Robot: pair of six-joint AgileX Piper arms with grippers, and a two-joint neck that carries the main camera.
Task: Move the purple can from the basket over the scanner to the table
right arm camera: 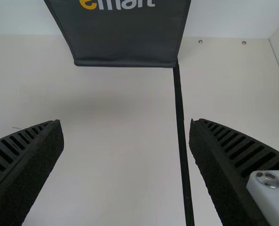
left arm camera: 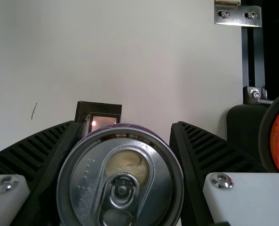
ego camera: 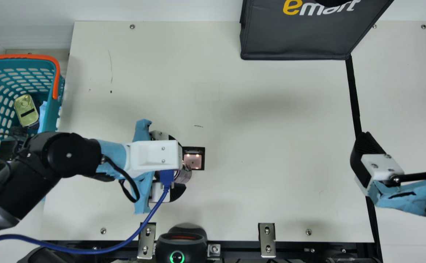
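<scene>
In the main view my left gripper (ego camera: 180,167) is at the left-centre of the table, beside the lit square scanner (ego camera: 194,158). It is shut on the purple can (ego camera: 184,176), mostly covered there by the arm. From the left wrist view, the gripper (left arm camera: 126,126) has the can's silver top (left arm camera: 123,181) between its ribbed fingers, with the scanner (left arm camera: 101,121) just past the can's rim. The teal basket (ego camera: 59,113) stands at the far left. My right gripper (ego camera: 400,140) is open at the right; the right wrist view has this gripper (right arm camera: 126,123) with nothing between its fingers.
A gold tin (ego camera: 26,109) and dark items lie in the basket. A dark bag (ego camera: 297,40) is at the table's back. A black device with a green ring (ego camera: 180,243) stands at the front edge, near metal brackets (ego camera: 267,239). Black tape (ego camera: 353,95) runs along the right.
</scene>
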